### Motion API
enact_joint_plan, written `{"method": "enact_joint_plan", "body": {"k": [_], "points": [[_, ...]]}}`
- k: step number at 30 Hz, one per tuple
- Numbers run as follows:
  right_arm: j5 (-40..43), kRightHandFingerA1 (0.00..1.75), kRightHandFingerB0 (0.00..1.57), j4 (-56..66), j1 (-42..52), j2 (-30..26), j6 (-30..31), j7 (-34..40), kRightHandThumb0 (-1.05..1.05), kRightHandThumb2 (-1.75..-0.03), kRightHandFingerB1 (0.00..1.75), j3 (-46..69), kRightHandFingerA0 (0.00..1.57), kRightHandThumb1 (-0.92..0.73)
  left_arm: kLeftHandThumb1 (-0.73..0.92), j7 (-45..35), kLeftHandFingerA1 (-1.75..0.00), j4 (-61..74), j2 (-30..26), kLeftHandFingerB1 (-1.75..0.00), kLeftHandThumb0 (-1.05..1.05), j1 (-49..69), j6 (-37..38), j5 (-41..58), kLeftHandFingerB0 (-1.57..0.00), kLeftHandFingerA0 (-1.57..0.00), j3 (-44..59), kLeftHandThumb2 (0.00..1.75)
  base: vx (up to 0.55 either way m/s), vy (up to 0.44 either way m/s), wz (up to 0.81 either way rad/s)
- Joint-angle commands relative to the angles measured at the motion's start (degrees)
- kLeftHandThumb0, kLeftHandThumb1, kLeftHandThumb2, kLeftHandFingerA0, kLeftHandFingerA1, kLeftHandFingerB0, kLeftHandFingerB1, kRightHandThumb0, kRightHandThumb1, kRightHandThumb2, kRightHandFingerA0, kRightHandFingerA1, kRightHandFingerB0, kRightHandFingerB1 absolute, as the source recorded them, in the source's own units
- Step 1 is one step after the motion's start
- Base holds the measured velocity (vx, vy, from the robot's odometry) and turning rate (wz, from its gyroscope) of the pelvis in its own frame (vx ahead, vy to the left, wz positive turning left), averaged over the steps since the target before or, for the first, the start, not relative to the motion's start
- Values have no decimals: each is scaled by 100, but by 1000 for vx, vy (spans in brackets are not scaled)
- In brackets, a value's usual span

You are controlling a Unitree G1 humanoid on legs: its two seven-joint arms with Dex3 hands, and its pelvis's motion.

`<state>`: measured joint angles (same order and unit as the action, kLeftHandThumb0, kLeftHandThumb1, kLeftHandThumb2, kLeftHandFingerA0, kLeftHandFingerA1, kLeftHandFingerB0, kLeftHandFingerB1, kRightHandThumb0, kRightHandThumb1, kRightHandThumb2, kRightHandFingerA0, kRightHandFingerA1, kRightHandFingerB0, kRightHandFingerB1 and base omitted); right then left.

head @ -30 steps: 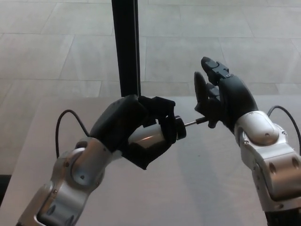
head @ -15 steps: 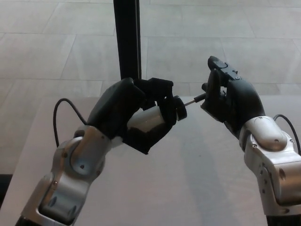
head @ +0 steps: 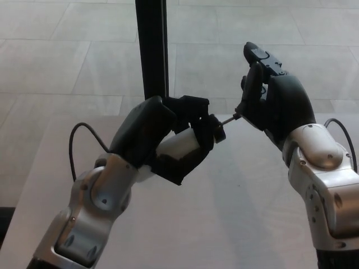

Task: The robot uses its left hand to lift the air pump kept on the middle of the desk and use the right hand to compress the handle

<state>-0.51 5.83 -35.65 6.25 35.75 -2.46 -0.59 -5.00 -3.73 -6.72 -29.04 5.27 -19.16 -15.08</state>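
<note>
Pump (head: 178,144) is held off the desk (head: 235,224), clenched in left hand (head: 168,137). Its rod tip (head: 231,118) is pinched by right hand (head: 269,103).

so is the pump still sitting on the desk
No, the left hand holds the air pump lifted clear above the desk.

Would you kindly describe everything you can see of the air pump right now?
The air pump has a light, silvery barrel, a black end cap and a thin metal rod running out toward the upper right. It is held above the desk, tilted, with the left hand wrapped around the barrel and hiding most of it. The right hand meets the rod's far end; the handle itself is hidden there.
</note>
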Motion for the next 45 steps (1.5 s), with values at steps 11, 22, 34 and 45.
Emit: {"method": "enact_joint_plan", "body": {"k": [11,22,34,45], "points": [[403,0,0,283,289,-28,-22,-312,-101,-94,0,-180,0,-92,49,289,-143,-182,-32,-129,-11,-332,109,-295,-118,-134,77,116,0,0,0],[772,0,0,227,398,63,-294,-505,-104,-100,0,5,0,-92,31,343,-174,-299,-2,-153,-6,-506,52,-280,-94,-104,259,156,0,0,0],[732,27,13,371,17,216,-373,901,-83,-123,23,1526,0,-85,36,-296,-169,0,-94,-156,-4,807,-350,-44,-99,-110,46,152,0,0,0],[642,54,41,144,-388,219,-421,1272,-77,-117,56,1695,25,-78,40,-555,-157,-1250,-102,-138,1,966,-15,-575,-102,-106,-1116,134,0,0,0]]}}
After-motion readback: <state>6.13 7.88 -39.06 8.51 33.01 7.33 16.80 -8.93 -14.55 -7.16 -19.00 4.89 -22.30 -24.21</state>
